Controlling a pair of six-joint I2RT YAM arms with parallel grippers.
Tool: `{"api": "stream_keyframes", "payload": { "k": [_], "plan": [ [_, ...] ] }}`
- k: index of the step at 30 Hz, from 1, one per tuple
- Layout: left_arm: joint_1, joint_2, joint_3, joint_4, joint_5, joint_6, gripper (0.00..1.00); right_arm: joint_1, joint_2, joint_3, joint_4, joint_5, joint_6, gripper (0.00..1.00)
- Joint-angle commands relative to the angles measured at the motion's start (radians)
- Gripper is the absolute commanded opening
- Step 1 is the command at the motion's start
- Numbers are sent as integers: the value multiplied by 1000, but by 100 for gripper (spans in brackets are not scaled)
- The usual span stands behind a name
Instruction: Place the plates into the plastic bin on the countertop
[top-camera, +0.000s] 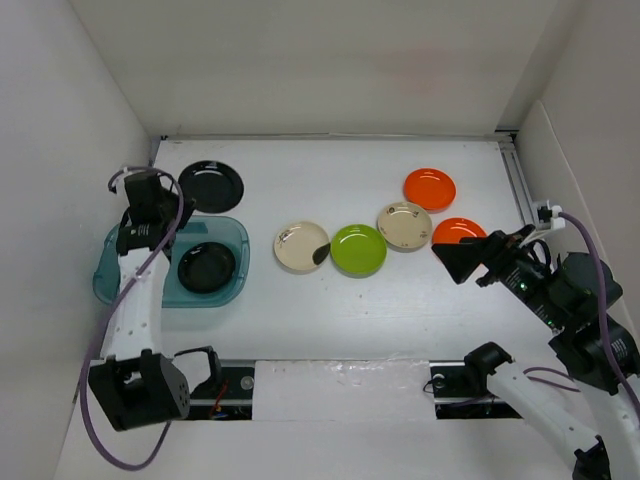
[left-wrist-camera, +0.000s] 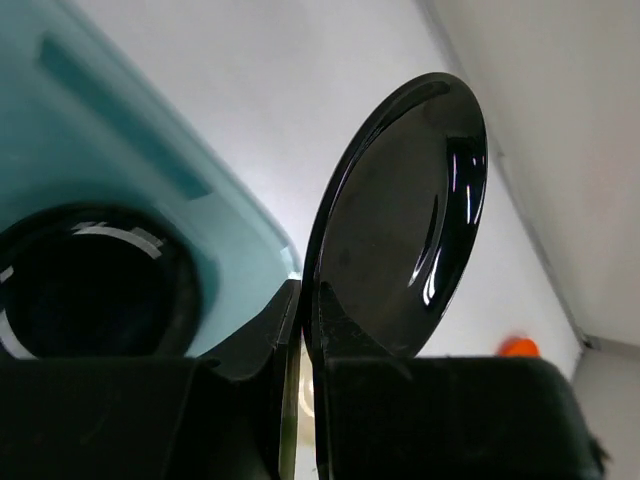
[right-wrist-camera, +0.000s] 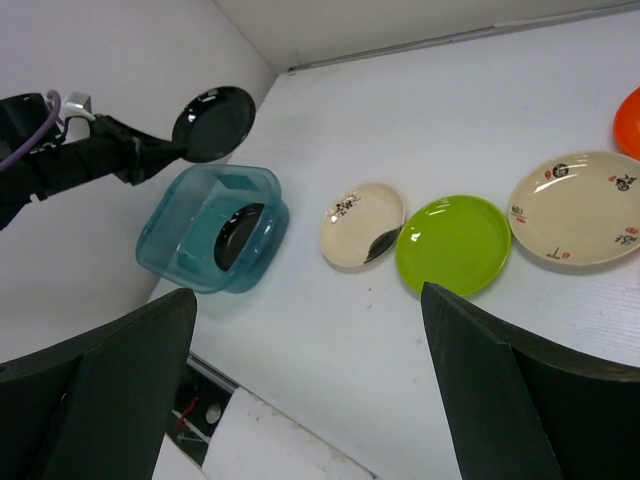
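A: Where's the black plate?
B: Pinched by its rim in the left gripper, sticking out beyond the fingertips.
A: And the plastic bin?
B: Below those fingers, slightly nearer the base. The right gripper gapes, empty, well apart.

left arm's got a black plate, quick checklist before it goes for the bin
1. Grip: ok. The left hand is shut on the rim of the held black plate.
2. Plate above the plastic bin: not ok. In the top view it sits past the bin's far edge.
3. Room inside: ok. The black plate in the bin fills the right half, and the space beside it looks free.
4. Right hand out of the way: ok. It is open, empty and far off on the right side.
5. Held plate clear of the bin's rim in height: ok.
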Motion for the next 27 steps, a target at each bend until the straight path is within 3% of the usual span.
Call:
{"api": "stream_keyframes", "payload": {
  "k": [1, 8, 22, 24, 25, 27],
  "plan": [
    [2, -114, -56, -132, -153, -17, 0, 3, -4, 43, 23, -54, -31, 100],
    [2, -216, -185, -226, -305, -64, 0, 3, 5, 52, 32, -109, -51, 100],
    [2, -233, -375, -175, -340, -116, 1, 3, -34, 72, 12, -129, -62, 100],
    [2, -221, -384, -166, -330, -116, 19, 3, -34, 72, 12, -138, -62, 100],
    [2, -221, -384, -166, -330, -116, 36, 3, -34, 72, 12, -138, -62, 100],
    [2, -242, -371, -166, -320, -116, 53, 3, -34, 72, 12, -138, -62, 100]
  ]
}}
